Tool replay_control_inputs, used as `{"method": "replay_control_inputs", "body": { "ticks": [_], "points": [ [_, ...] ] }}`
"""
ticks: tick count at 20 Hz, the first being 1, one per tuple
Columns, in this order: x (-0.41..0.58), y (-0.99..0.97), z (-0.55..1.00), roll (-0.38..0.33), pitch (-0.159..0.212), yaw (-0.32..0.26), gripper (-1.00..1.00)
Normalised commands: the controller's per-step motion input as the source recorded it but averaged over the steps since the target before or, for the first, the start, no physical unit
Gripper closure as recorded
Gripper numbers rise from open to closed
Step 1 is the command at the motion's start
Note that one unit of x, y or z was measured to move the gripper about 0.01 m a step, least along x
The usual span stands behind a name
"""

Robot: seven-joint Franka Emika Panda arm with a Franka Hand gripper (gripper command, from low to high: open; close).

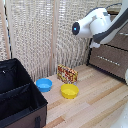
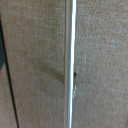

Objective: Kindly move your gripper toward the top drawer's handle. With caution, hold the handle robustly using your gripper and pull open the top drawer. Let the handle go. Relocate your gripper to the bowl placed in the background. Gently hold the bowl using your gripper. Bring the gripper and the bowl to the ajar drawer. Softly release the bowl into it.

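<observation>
The arm hung close before the top drawer point(image 2: 35, 65), facing its handle point(image 2: 70, 60) for grasping; the hand's opening couldn't be told.

handle point(image 2: 70, 60) unobstructed — drawer front point(image 2: 100, 60) directly behind, bare floor point(image 1: 95, 95)

light: soft, even | exterior: low-res, blurry | wrist: close-up, soft focus

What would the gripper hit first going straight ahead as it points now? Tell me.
Most likely the handle, the silver bar centered in the wrist view, with the top drawer front right behind it. How far off it is cannot be told.
</observation>
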Motion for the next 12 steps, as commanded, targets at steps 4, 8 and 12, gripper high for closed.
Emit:
{"method": "replay_control_inputs", "body": {
  "ticks": [4, 8, 12],
  "points": [
    [-0.094, -0.70, 0.00, -0.108, -0.015, 0.129, -1.00],
    [-0.044, -0.65, 0.00, -0.088, -0.003, 0.121, 1.00],
    [0.000, -0.09, 0.00, 0.000, 0.000, 0.011, 1.00]
  ]
}}
